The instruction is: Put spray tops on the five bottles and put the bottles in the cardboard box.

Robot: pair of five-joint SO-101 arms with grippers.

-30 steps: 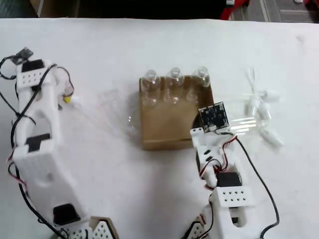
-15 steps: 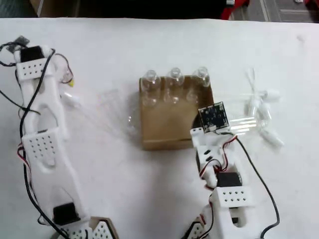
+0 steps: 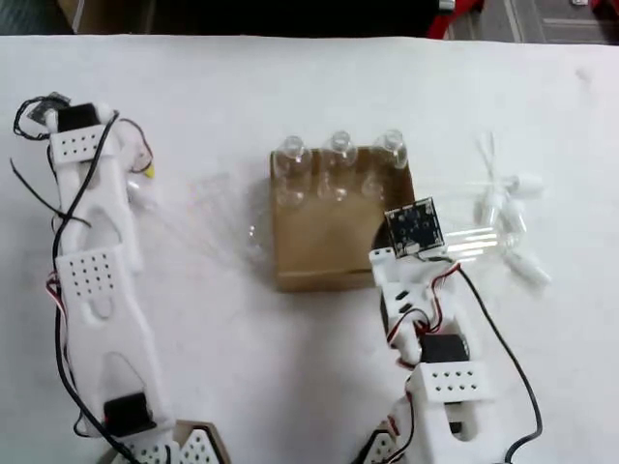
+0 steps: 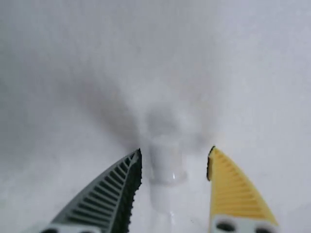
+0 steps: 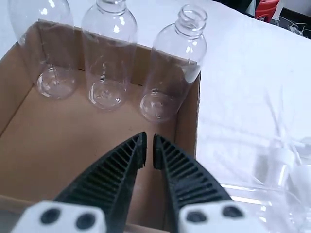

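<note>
Slip risk first: left claw [image 4: 175, 151] is wide open, jaws either side of a spray top [image 4: 166, 165] lying on the surface [image 3: 290, 87], upper left of the high view. Nothing is clamped yet, and an off-centre squeeze could roll it away. Meanwhile right claw [image 5: 149, 141], all but closed and empty, hangs over the cardboard box [image 3: 319, 275], crowding three uncapped bottles [image 3: 338, 155]; spray tops [image 3: 508, 208] lie right of it.

White table [image 3: 242, 87] across the view, dark floor [image 3: 290, 17] beyond its far edge, red object [image 3: 455, 10] far right
</note>
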